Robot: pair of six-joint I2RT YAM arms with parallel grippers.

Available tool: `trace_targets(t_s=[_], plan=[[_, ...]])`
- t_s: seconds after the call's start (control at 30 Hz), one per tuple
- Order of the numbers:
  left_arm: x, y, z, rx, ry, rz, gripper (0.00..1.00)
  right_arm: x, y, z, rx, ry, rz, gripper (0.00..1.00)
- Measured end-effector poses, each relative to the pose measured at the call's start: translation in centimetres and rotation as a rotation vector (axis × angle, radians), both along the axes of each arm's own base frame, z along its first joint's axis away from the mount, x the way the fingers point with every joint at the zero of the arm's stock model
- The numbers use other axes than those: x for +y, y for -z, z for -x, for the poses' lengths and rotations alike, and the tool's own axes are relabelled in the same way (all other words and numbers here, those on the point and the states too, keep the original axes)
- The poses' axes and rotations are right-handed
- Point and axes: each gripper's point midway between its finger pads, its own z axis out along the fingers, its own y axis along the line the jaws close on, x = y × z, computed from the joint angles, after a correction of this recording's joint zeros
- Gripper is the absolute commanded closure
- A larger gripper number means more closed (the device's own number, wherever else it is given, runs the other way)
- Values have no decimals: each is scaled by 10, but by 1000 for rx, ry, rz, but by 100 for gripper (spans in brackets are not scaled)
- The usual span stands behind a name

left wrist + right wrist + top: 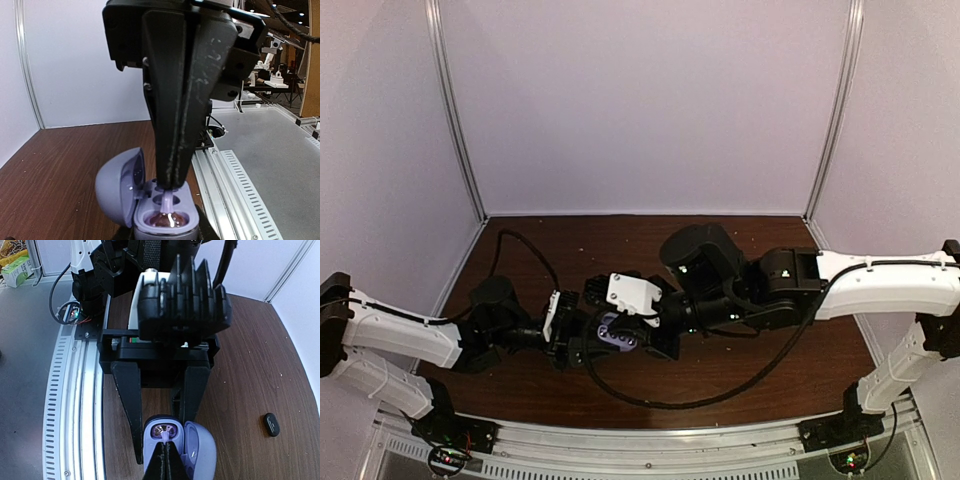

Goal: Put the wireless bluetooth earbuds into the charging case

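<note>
The charging case (165,220) is open, its grey-blue lid (117,185) swung up to the left and the lavender inside showing. My left gripper (585,342) is shut on the case, with its black fingers (129,405) on either side of the base. One glossy pale-purple earbud (169,218) sits in the near well, and a thin pale stem rises from it. From above, my right gripper (167,452) is shut on that stem. The well (165,199) behind it looks vacant. No other earbud shows.
A small black oval object (271,424) lies on the brown table behind the case. The slotted aluminium rail (75,405) runs along the near table edge. A black cable (660,400) loops over the table in front of the arms.
</note>
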Motion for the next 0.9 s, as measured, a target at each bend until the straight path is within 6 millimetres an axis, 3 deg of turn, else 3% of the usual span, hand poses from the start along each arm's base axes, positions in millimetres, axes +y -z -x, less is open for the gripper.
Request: trace_targets(t_s=[0.3, 0.57, 0.73, 0.9], plan=[[1, -1, 1, -2, 0, 3, 100, 1, 0, 3, 12, -18, -8, 98], [3, -5, 2, -12, -1, 17, 100, -3, -3, 9, 28, -38, -22, 66], [3, -7, 2, -17, 0, 23, 100, -15, -27, 11, 30, -46, -101, 50], [3, -7, 2, -20, 0, 23, 100, -26, -48, -12, 25, 14, -179, 40]])
